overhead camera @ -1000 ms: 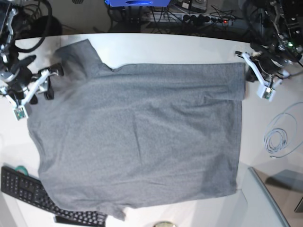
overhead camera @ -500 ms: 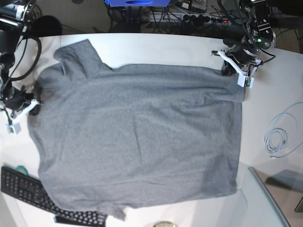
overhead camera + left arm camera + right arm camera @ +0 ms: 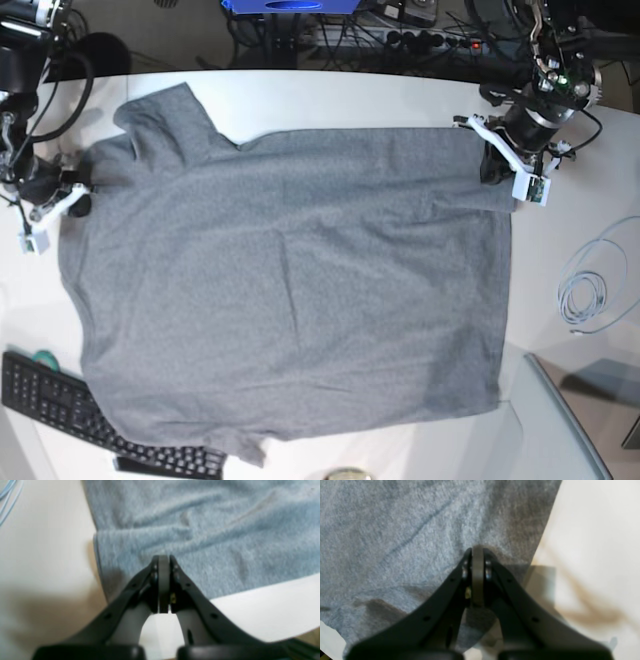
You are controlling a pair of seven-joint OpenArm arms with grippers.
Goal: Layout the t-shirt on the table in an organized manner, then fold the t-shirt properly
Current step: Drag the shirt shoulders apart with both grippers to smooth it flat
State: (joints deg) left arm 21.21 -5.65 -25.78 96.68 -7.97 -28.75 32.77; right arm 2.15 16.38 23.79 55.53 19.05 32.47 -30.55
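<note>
The grey t-shirt [image 3: 290, 290] lies spread flat on the white table [image 3: 350, 95], with its sleeves and neck at the left and its hem at the right. My left gripper [image 3: 490, 165] hovers above the hem's far right corner. In the left wrist view its jaws [image 3: 163, 558] are shut, with nothing at the tips. My right gripper [image 3: 78, 198] is at the shirt's far left edge. In the right wrist view its jaws [image 3: 477, 550] are shut, pressed into the cloth [image 3: 395, 530] just inside its edge.
A black keyboard [image 3: 70, 410] lies at the near left, partly under the shirt. A coiled pale cable [image 3: 585, 295] lies right of the hem and also shows in the left wrist view [image 3: 7, 495]. A grey panel [image 3: 580, 410] is at the near right. Cables and a power strip [image 3: 400, 40] lie behind the table.
Only my right gripper was open off the cloth a second ago. It has moved onto the shirt's far edge and shut; the left hovers shut above the shirt. The hem corner at the right has puckered slightly.
</note>
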